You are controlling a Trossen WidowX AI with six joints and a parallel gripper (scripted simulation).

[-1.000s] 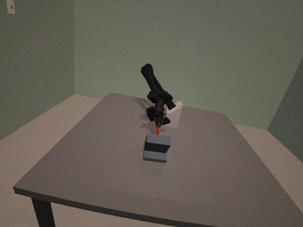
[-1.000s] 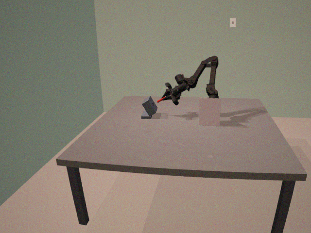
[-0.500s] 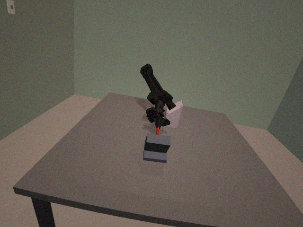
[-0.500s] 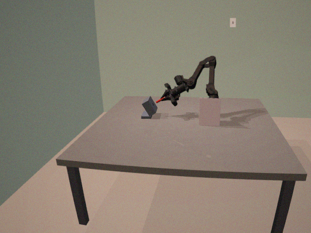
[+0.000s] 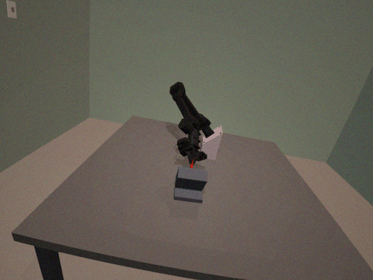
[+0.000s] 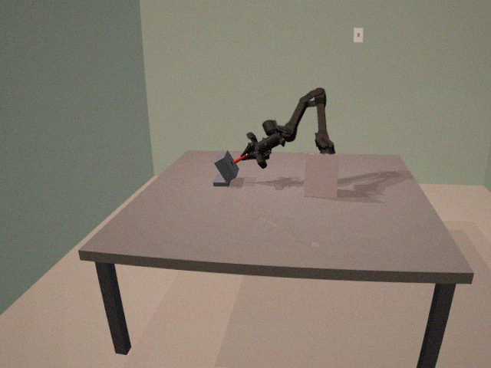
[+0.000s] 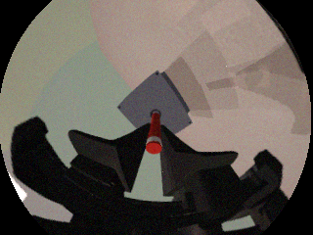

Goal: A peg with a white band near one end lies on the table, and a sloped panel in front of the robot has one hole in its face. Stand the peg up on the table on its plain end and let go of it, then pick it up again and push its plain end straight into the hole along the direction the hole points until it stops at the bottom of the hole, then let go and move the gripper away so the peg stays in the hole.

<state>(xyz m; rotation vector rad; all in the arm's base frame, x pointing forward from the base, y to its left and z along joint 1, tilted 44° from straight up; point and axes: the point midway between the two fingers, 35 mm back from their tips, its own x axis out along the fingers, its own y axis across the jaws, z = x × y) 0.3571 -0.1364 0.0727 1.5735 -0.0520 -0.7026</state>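
Note:
The red peg (image 5: 191,165) (image 6: 238,159) (image 7: 155,126) is tilted, its white band near the end toward the wrist camera. My gripper (image 5: 192,161) (image 6: 245,156) (image 7: 156,127) is shut on it, with the plain end pointing away from the fingers. The blue-grey sloped panel (image 5: 192,174) (image 6: 225,168) (image 7: 144,96) faces the gripper. In the wrist view the peg's plain end overlaps the hole (image 7: 155,111), and in the exterior view it meets the panel's face. How far the end is inside the hole is hidden.
A pale upright board (image 5: 211,148) (image 6: 321,175) stands on the table (image 5: 120,192) (image 6: 238,229), beside the arm. The sloped panel's flat base (image 5: 188,194) (image 6: 220,181) rests on the table below the raised block.

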